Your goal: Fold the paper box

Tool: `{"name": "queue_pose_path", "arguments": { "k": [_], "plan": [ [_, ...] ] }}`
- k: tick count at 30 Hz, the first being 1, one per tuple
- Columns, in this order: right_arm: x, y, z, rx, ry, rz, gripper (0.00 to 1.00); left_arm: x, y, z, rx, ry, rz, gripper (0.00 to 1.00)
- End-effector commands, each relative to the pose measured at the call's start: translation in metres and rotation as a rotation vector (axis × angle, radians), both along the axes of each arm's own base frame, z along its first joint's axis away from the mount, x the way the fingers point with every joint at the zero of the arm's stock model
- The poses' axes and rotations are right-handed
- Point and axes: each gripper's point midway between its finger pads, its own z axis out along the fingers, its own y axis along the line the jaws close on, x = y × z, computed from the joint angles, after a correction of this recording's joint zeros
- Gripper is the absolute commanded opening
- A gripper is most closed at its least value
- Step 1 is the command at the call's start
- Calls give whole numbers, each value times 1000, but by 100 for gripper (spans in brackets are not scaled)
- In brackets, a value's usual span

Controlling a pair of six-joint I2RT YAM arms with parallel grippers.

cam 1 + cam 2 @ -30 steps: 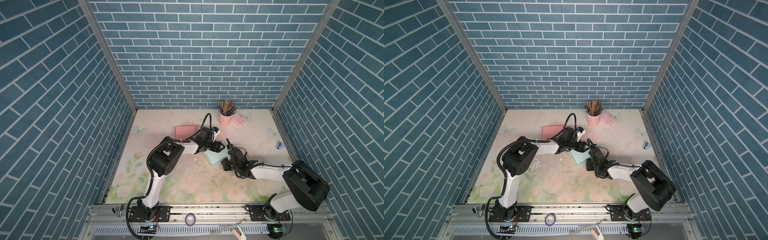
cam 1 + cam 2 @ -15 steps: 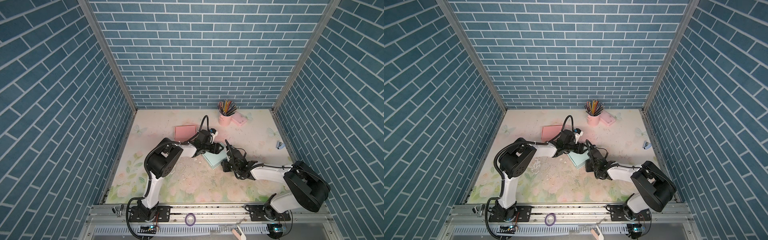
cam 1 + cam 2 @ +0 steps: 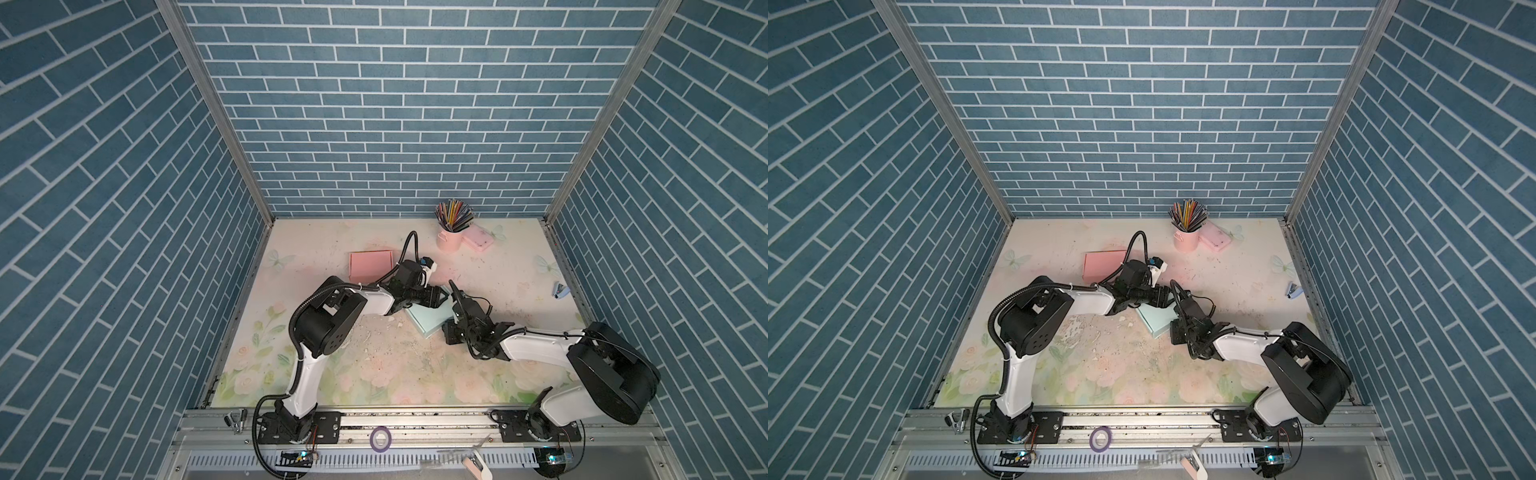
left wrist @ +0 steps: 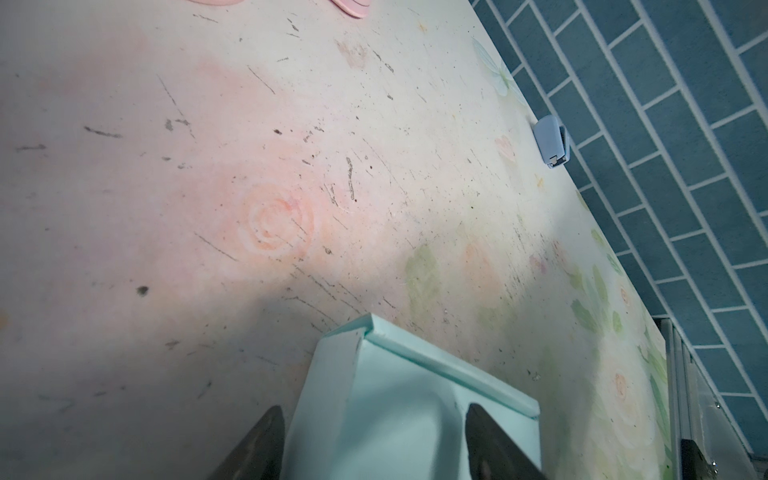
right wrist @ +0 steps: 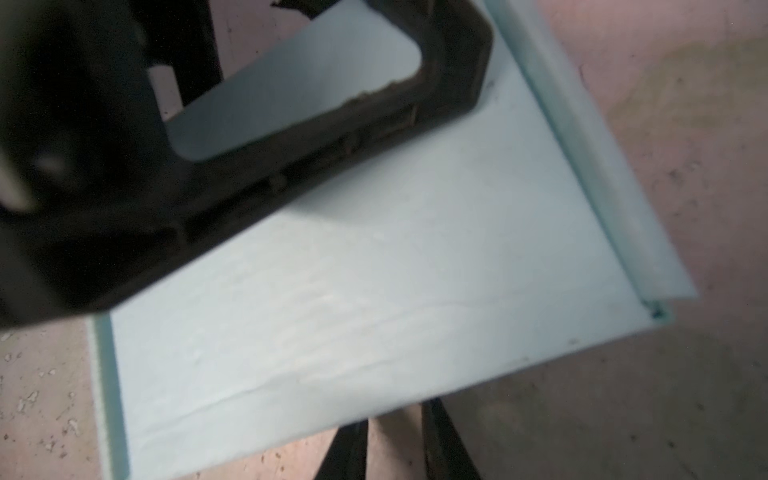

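The mint paper box [image 3: 428, 323] [image 3: 1156, 321] lies mid-table, partly folded, with one side wall raised. My left gripper [image 3: 439, 297] [image 3: 1163, 297] [image 4: 374, 444] is open at the box's far corner. It straddles the raised wall [image 4: 332, 382], with one finger [image 4: 266, 440] outside on the table and the other inside the box [image 4: 399, 415]. My right gripper [image 3: 454, 289] [image 3: 1174, 286] [image 5: 395, 444] is at the box's right edge. Its jaws stand a narrow gap apart over bare table, and the edge of the box's sheet [image 5: 374, 291] hides the tips.
A flat pink box [image 3: 370, 266] [image 3: 1102, 266] lies just behind the left gripper. A pink pencil cup [image 3: 451, 240] [image 3: 1185, 242] and a pink case [image 3: 478, 240] stand at the back. A blue stapler [image 3: 559, 289] [image 4: 550, 141] sits by the right wall.
The left arm's elbow has swung slightly left and its gripper has shifted a little over the box corner. The right arm has barely moved. Neither gripper's opening has changed.
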Motion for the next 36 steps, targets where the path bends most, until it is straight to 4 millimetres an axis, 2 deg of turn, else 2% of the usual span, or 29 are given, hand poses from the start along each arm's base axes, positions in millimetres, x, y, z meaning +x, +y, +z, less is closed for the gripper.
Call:
{"name": "queue_pose_path", "arguments": {
  "k": [1, 5, 10, 17, 22, 26, 29, 36],
  "plan": [
    [12, 26, 26, 129, -72, 5, 25, -63, -27, -5, -7, 148, -161, 69],
    [6, 21, 23, 137, -70, 2, 27, -48, -10, -5, -4, 147, -124, 71],
    [-5, 6, 24, 148, -89, -16, 31, -40, 7, -4, 13, 138, -100, 72],
    [-20, -21, 20, 99, -87, -52, 32, -35, 14, -1, 42, 120, -93, 74],
    [-20, -46, 22, 77, -86, -128, 31, -29, 19, -6, 69, 122, -73, 74],
    [-16, -63, 30, 132, -77, -188, 27, -28, 20, -8, 79, 117, -68, 74],
    [-11, -72, 33, 103, -72, -202, 22, -28, 20, -8, 83, 117, -71, 74],
    [-3, -66, 26, 105, -56, -190, 14, -28, 19, -8, 83, 116, -76, 74]
  ]
}}
